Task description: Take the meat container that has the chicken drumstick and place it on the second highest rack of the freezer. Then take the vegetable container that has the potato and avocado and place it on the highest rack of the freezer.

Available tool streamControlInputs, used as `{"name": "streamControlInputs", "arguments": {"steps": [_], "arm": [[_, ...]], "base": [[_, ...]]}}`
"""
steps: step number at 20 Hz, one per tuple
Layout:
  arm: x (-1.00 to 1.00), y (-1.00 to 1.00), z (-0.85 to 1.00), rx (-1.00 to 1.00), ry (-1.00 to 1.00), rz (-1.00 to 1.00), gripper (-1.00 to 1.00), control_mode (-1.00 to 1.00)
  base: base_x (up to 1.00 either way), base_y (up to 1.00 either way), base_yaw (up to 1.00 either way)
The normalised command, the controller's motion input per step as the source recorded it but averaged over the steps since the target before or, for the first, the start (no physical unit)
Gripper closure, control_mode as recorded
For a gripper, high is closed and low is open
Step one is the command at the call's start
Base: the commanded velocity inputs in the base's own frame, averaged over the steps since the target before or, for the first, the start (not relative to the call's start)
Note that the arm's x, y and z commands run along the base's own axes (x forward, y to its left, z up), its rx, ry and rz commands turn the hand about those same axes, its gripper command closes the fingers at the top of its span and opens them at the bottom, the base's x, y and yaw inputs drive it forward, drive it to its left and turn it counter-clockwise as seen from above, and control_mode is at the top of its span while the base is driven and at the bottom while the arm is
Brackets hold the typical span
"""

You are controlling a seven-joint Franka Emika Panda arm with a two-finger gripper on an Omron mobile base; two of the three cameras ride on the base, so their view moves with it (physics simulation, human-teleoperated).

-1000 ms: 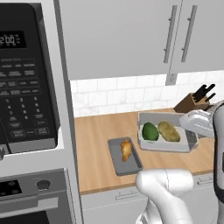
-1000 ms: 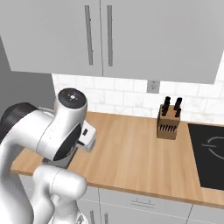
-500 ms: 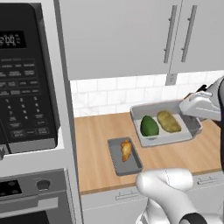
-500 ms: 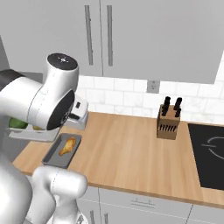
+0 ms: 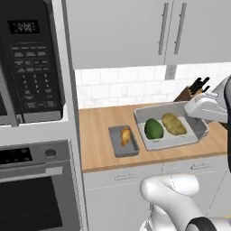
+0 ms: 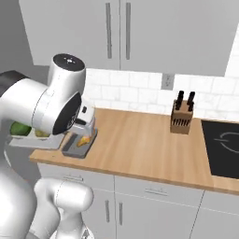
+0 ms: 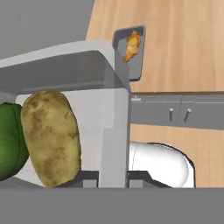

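Observation:
My gripper (image 5: 197,111) is shut on the right-hand wall of the grey vegetable container (image 5: 171,143), holding it a little above the counter. The yellow-brown potato (image 5: 173,124) and the dark green avocado (image 5: 154,129) lie side by side in it. In the hand view the container's wall (image 7: 114,127) runs between my fingertips (image 7: 87,178), with the potato (image 7: 51,135) and avocado (image 7: 8,140) to its left. The smaller meat container (image 5: 122,149) with the chicken drumstick (image 5: 126,135) rests on the counter just left of it. The freezer is out of view.
A microwave (image 5: 29,67) and a black-glass oven (image 5: 31,189) stand to the left of the wooden counter (image 6: 140,149). A knife block (image 6: 181,119) sits at the back, and a black cooktop (image 6: 224,147) lies at the far right. Wall cabinets (image 5: 135,31) hang overhead.
The whole picture has shifted, so the cameras have moved. My arm has lifted the vegetable container off the counter and swung it out toward the counter's front edge.

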Motion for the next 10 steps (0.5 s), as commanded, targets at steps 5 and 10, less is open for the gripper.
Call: {"name": "streamControlInputs", "arguments": {"steps": [5, 10], "arm": [[0.00, 0.00, 0.00, 0.00, 0.00, 0.00, 1.00, 1.00], [0.00, 0.00, 0.00, 0.00, 0.00, 0.00, 1.00, 1.00]], "base": [[-0.57, -0.04, 0.37], [0.01, 0.20, 0.83]]}}
